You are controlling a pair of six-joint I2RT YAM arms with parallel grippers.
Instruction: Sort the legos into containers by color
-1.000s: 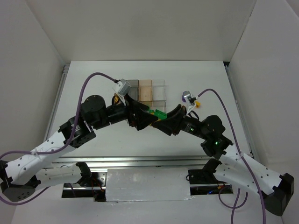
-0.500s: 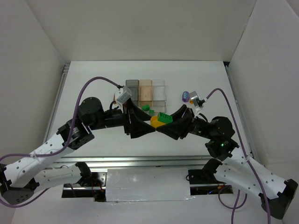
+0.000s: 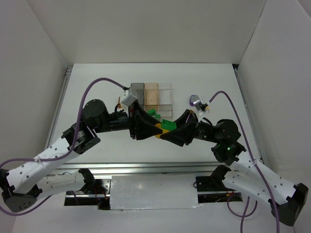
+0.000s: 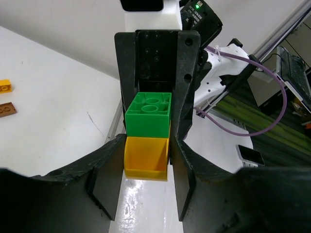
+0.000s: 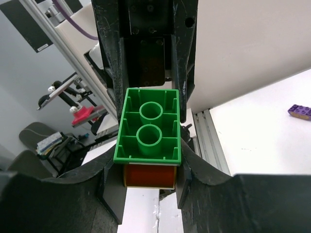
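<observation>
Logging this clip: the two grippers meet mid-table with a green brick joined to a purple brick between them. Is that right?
Not quite. The green brick is joined to a yellow brick, not a purple one; the left wrist view shows this plainly. The left gripper and right gripper do meet mid-table with the pair between them.

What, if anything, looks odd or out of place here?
A green brick and a yellow brick are stuck together, though sorting is by color. The left claw is closing on that pair and the right claw is shut on it, just in front of the tray.
</observation>
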